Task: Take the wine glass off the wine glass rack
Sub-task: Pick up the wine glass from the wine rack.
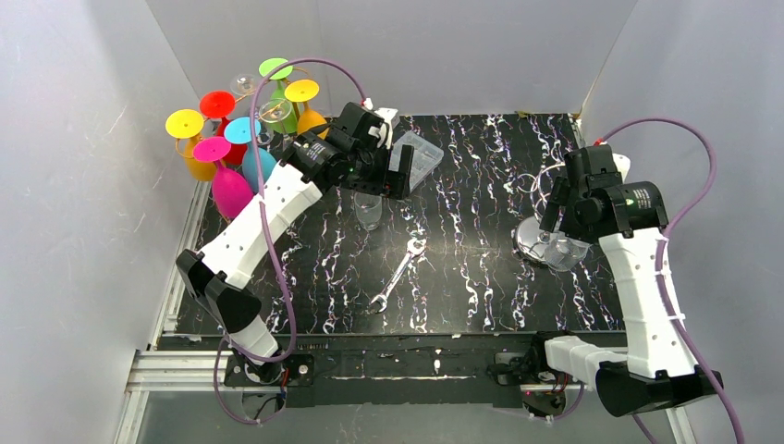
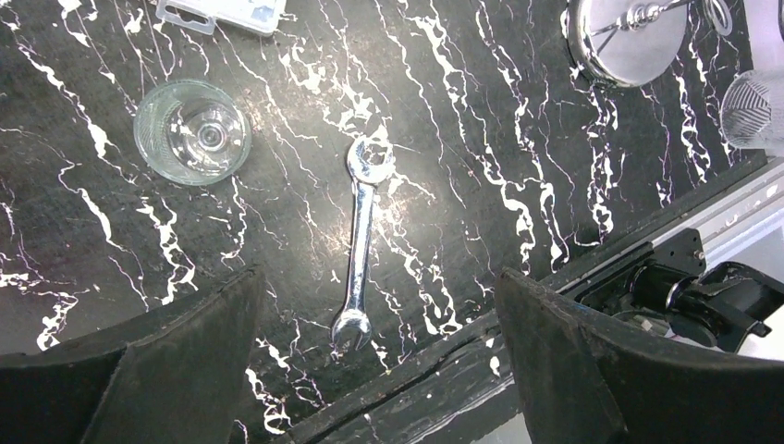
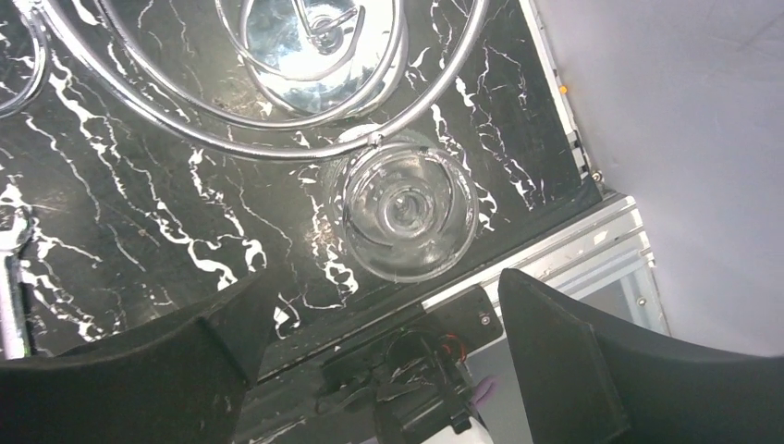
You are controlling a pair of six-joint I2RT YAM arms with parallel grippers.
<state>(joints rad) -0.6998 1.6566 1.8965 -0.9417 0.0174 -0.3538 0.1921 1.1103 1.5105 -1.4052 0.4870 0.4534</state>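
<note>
Top view: left gripper [image 1: 377, 181] above spare glass [image 1: 368, 212] on table. Right gripper [image 1: 560, 211] over rack [image 1: 529, 242], wine glass [image 1: 567, 251] by its base. Step, likely: right arm lining up grasp.

Left wrist view: jaws spread wide, nothing between. Spare glass upright, free; wrench [image 2: 361, 248] nearby.

Right wrist view: jaws spread wide, empty. Wine glass below, against rack's wire ring; hung or standing, cannot tell. Next: descend, grip, draw clear of ring. Room tight: front rail [image 3: 564, 254] and wall [image 3: 684, 111] close; open room toward wrench.

6 col. glasses [image 1: 231, 192], ~4 clear glasses [image 2: 192, 131], 1 wrench [image 2: 361, 250], 1 box [image 1: 421, 159].
</note>
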